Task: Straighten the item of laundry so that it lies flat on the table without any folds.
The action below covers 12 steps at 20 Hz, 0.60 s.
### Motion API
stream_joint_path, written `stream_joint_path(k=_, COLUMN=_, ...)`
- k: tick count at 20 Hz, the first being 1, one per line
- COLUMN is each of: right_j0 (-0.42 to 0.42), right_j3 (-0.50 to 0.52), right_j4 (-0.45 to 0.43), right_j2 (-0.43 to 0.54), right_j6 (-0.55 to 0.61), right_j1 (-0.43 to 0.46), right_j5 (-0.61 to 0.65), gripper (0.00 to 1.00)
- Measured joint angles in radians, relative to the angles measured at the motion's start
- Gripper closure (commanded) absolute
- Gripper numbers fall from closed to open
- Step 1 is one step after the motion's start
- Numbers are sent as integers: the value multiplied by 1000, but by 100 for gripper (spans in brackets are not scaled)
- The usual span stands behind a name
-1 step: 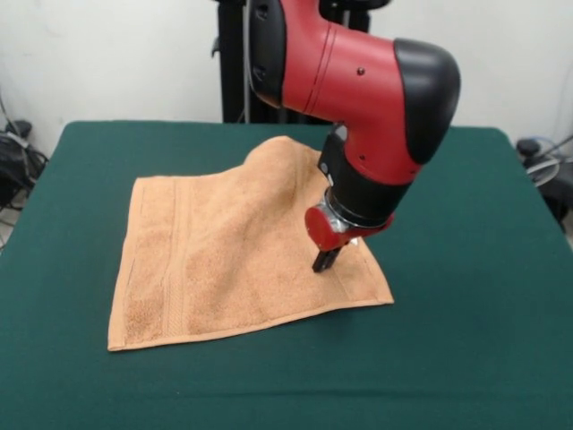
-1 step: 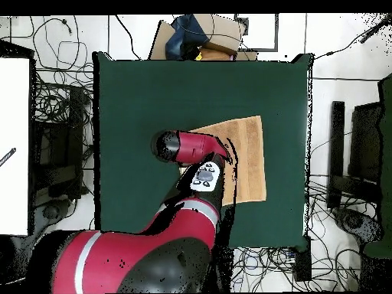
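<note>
- The gripper (image 1: 326, 261) is down at the towel (image 1: 224, 260), close to its right-hand edge in the front view. Can't honestly tell how the jaws stand: only a dark tip pokes out under the red wrist, and the arm (image 2: 191, 147) covers that whole spot from overhead.
- Whether the tip is pinching cloth or just touching it, no idea either.
- Right around the gripper and behind it the towel isn't flat. There's a raised hump running up toward the far corner, so that part looks lifted or bunched.
- The rest is in decent shape: the near edge and the left side with the stripe bands lie smooth on the table (image 1: 474, 340).
- The towel sits roughly mid-table, with plenty of green on all sides.
- My read: mostly spread out, maybe two thirds done. What's left is getting that far-right hump pulled out and laid down.
</note>
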Motion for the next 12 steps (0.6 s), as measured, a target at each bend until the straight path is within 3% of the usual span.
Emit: stream_joint_path(k=12, right_j0=24, right_j3=-16, right_j4=43, right_j2=-34, right_j6=56, right_j1=20, right_j5=14, gripper=100)
